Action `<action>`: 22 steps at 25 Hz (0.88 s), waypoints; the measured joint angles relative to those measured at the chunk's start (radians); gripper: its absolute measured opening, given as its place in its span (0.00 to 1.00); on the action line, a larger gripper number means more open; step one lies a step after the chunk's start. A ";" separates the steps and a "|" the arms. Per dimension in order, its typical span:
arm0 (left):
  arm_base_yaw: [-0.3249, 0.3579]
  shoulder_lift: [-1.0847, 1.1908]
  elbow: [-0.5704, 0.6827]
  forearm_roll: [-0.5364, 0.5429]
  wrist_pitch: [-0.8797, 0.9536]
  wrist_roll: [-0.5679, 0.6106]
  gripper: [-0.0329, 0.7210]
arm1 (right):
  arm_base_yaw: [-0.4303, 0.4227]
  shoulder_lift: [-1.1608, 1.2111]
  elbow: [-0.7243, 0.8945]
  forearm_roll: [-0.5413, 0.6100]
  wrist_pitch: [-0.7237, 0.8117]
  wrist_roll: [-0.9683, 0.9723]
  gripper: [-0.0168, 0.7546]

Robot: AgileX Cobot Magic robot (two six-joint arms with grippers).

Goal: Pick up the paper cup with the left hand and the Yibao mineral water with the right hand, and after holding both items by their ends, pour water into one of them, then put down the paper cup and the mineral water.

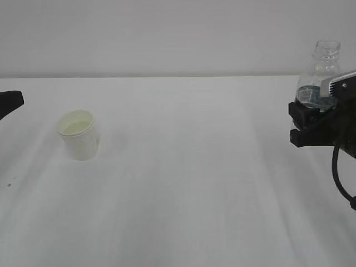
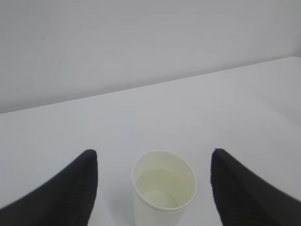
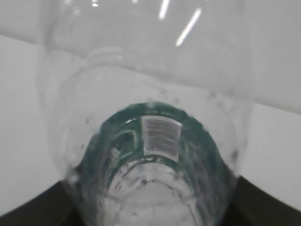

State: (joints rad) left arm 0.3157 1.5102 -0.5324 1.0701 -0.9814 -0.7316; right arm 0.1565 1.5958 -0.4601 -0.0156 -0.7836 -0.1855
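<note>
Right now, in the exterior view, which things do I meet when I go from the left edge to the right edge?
left hand → paper cup → right hand holding the Yibao mineral water, all over the white table.

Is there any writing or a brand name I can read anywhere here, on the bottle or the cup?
No text can be read in any view.
Bottle: the green label shows only a white barcode patch, its bars and any digits too blurred to read.
Cup: plain white, no print.
Table: no marks that read as text.
</note>
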 joint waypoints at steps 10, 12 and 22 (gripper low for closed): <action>0.000 0.000 0.000 0.002 0.000 0.000 0.75 | 0.000 0.176 0.007 0.042 -0.231 0.129 0.57; 0.000 0.000 0.000 0.002 0.000 0.000 0.75 | 0.000 0.187 0.007 0.042 -0.236 0.133 0.57; 0.000 0.000 0.000 0.002 0.000 0.000 0.75 | 0.000 0.257 0.007 0.042 -0.330 0.164 0.57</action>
State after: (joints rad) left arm 0.3157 1.5102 -0.5324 1.0719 -0.9814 -0.7316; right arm 0.1565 1.8533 -0.4527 0.0268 -1.1132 -0.0217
